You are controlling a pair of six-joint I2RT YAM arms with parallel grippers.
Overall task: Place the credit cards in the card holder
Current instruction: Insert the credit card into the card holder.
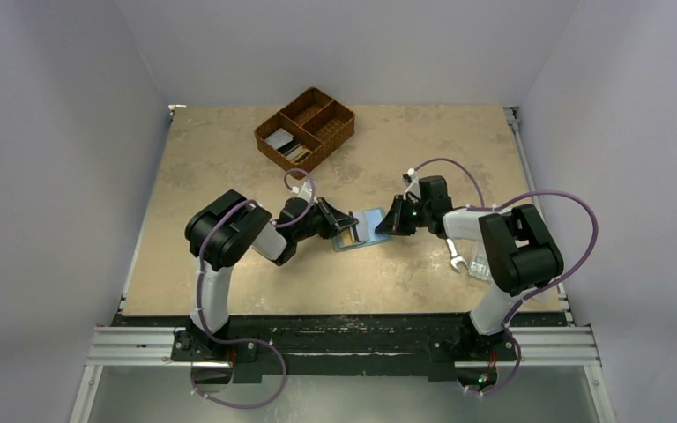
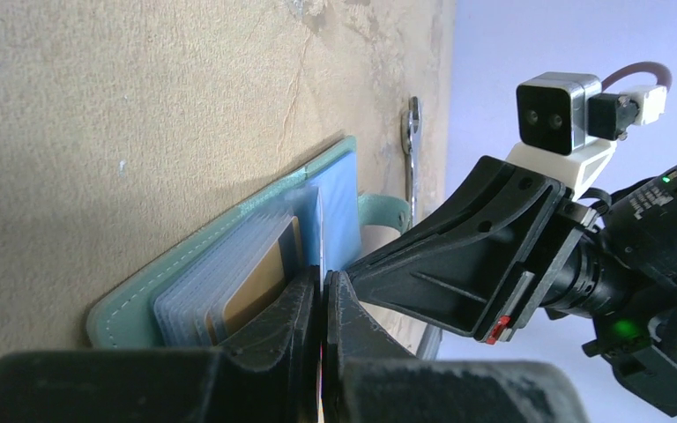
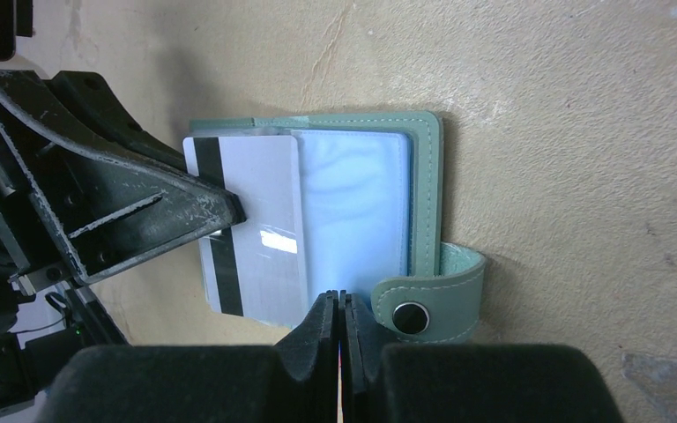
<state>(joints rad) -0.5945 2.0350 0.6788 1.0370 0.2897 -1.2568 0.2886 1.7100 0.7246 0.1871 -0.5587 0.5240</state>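
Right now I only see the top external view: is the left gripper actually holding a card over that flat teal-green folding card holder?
Observer: Yes. The left gripper is shut on a white plastic card with a black stripe.
Operator: Is it inside a sleeve?
Observer: Cannot tell; it lies over the open teal-green card holder's clear sleeves.
Operator: And the right gripper?
Observer: The right gripper has fingers pressed together at the holder's edge, beside its unfastened snap strap.
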